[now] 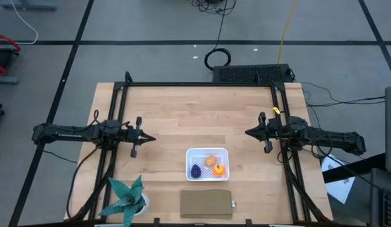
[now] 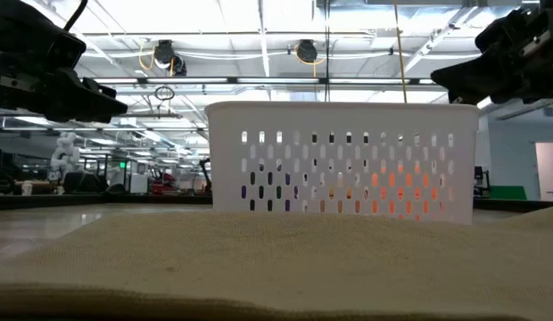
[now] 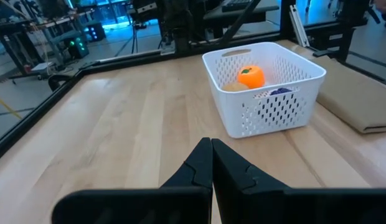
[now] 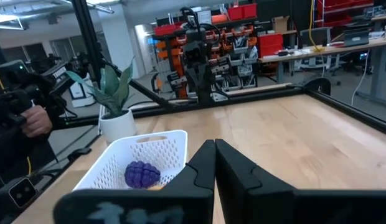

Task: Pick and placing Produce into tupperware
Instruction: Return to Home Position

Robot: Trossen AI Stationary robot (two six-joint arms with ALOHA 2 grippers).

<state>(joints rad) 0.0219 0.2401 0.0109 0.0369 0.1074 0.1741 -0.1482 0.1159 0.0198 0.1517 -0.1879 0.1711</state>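
The white tupperware [image 1: 207, 163] stands on the table's near middle, with perforated walls in the low view [image 2: 342, 160]. Inside it lie the bright orange piece [image 1: 219, 169], the dark purple piece [image 1: 195, 171] and the tan-yellow piece [image 1: 210, 161]. The left wrist view shows the orange piece [image 3: 251, 76], the tan one [image 3: 233, 86] and the purple one [image 3: 281, 91] in the tupperware [image 3: 265, 87]. The right wrist view shows the purple piece [image 4: 142, 173]. My left gripper [image 1: 151, 139] is shut and held over the table's left side. My right gripper [image 1: 247, 132] is shut over the right side. Both are apart from the tupperware.
A flat tan-brown slab [image 1: 207, 203] lies at the near edge, in front of the tupperware. A teal spiky plant in a white pot [image 1: 127, 198] stands at the near left corner. A black frame [image 1: 202, 84] runs round the table. A person's hand [image 4: 36, 119] shows beyond the table.
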